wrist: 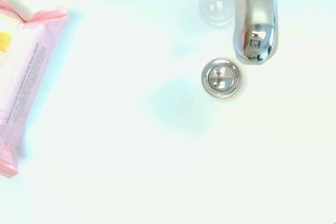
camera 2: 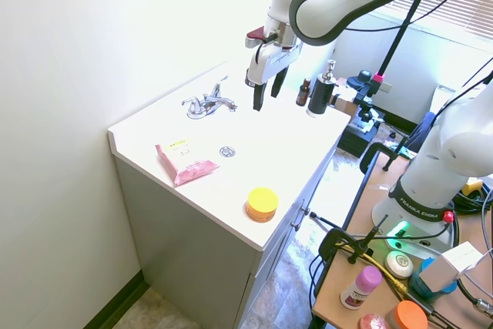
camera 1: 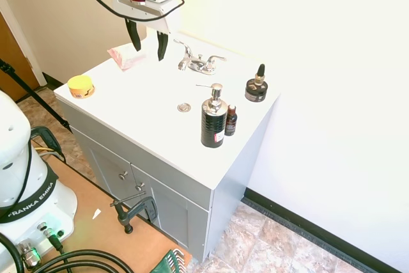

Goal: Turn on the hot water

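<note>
Jaws are spread apart with nothing in them, hanging in the air above the white tabletop (camera 1: 147,103). The faucet (camera 1: 199,62) sits near the back wall, below the jaws and off to one side, both slim levers angled outward. Hot lever (camera 1: 185,48) is the nearer one.

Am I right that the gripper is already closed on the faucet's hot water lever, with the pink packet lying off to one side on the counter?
Not quite: the gripper hangs open above the counter, clear of the faucet and touching neither lever, as the first exterior view shows. The pink packet does lie off to one side.
</note>
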### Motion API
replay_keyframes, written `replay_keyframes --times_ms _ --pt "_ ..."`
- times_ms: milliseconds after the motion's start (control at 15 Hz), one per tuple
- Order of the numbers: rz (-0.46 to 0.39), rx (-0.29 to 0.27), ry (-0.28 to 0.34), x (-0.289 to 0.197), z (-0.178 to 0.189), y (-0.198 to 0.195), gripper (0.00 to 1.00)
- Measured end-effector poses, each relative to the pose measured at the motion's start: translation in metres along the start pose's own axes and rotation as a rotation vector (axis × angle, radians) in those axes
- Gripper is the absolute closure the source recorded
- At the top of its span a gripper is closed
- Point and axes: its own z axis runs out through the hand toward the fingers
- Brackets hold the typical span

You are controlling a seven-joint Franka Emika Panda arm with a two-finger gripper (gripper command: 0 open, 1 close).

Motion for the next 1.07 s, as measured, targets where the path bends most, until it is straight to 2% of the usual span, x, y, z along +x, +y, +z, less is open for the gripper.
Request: replay_keyframes --times_ms 200,400,600,800,1067 --pt "0.025 -0.004 0.022 -0.001 0.001 -0.004 0.0" --pt "0.158 0.009 0.132 -0.001 0.005 -0.039 0.0" --pt "0.262 0.062 0.233 0.01 0.011 -0.086 0.0" --pt "0.292 0.078 0.307 0.02 0.026 -0.119 0.0" --pt "0.308 0.103 0.361 0.035 0.033 -0.154 0.0"
